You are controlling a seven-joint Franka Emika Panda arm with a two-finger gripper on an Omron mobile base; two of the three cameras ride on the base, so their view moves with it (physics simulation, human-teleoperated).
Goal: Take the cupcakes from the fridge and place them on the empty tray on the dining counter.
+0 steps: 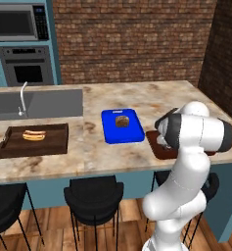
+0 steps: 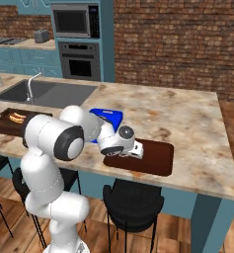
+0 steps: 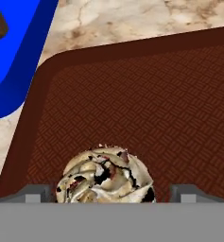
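Note:
A cupcake [image 3: 106,175] with swirled cream-and-brown frosting sits on the flat reddish-brown tray [image 3: 132,94], near its left rim. My gripper [image 3: 112,193] hangs low over it, open, with a gap between the cupcake and each fingertip [image 3: 38,192]. From the right base view the gripper [image 2: 133,150] hovers over the tray's [image 2: 158,157] left end on the dining counter [image 2: 187,118]. In the left base view my arm covers most of the tray [image 1: 154,143]. The fridge is out of view.
A blue board [image 1: 121,126] with a brown bun [image 1: 122,121] lies just left of the tray. Farther left stands a dark wooden box tray [image 1: 34,139] holding a hot dog, behind it a sink [image 1: 39,103]. Black stools [image 1: 94,193] line the counter's near side.

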